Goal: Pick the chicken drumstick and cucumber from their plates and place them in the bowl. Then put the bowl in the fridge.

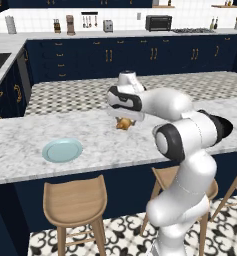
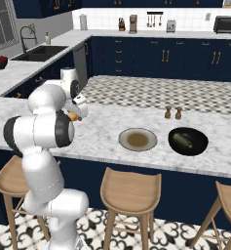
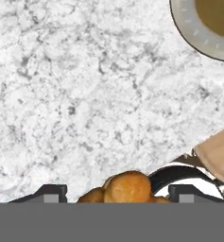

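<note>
The two-finger tool (image 3: 112, 191) stands with its dark tips wide apart and the small golden-brown, lumpy chicken drumstick (image 3: 125, 187) lodged between them; the wide spread appears to be set by the width of the meat, so this reads as a grip, not an idle opening. In the left base view the drumstick (image 1: 123, 124) hangs just under the white wrist, clear of the white marble bench (image 1: 105, 135), which suggests it is being carried.

In the hand view, the grey-beige bowl with brown centre (image 3: 189, 28) lies toward 1 o'clock of the tool, apart from it and bare.

In the right base view that bowl (image 2: 137, 139) sits at 3 o'clock of the tool, and the shallow black plate (image 2: 188, 141) just beyond it holds the stubby dark green cucumber (image 2: 182, 140).

The pale blue round plate (image 1: 62, 150) lies at 8 o'clock of the tool in the left base view, bare.

Judgement: the drumstick awaits delivery to the grey-beige bowl.
</note>
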Robot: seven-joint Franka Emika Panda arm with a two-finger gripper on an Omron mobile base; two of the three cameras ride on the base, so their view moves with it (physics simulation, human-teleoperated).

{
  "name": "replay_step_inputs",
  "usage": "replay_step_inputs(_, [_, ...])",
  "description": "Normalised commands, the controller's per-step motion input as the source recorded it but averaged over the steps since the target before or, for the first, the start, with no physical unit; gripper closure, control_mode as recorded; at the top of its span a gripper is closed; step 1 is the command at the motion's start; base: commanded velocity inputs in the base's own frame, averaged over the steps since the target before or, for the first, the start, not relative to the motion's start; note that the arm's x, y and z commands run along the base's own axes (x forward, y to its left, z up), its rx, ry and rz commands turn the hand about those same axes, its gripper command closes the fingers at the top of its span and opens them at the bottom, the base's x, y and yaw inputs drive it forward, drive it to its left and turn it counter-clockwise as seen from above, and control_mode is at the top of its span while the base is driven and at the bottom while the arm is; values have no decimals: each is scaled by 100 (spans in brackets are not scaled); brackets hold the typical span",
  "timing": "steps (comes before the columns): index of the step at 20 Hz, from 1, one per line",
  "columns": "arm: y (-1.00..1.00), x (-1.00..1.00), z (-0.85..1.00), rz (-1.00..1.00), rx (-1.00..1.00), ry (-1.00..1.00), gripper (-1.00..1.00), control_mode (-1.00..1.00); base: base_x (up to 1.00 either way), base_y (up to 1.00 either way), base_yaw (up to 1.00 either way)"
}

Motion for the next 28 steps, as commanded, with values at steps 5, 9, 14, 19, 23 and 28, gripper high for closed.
replay_step_inputs(5, [-100, -5, 33, -20, 0, 0, 100, -100, 0, 0, 0])
replay_step_inputs(9, [-100, -6, 8, -35, 0, 0, 100, -100, 0, 0, 0])
replay_step_inputs(14, [-100, 0, 0, -39, 0, 0, 100, -100, 0, 0, 0])
replay_step_inputs(19, [-100, 0, 0, -37, -1, 0, 100, -100, 0, 0, 0])
replay_step_inputs(23, [-100, 0, 4, -35, -2, 0, 100, -100, 0, 0, 0])
replay_step_inputs(28, [-100, 0, 2, -21, -1, 0, 100, -100, 0, 0, 0])
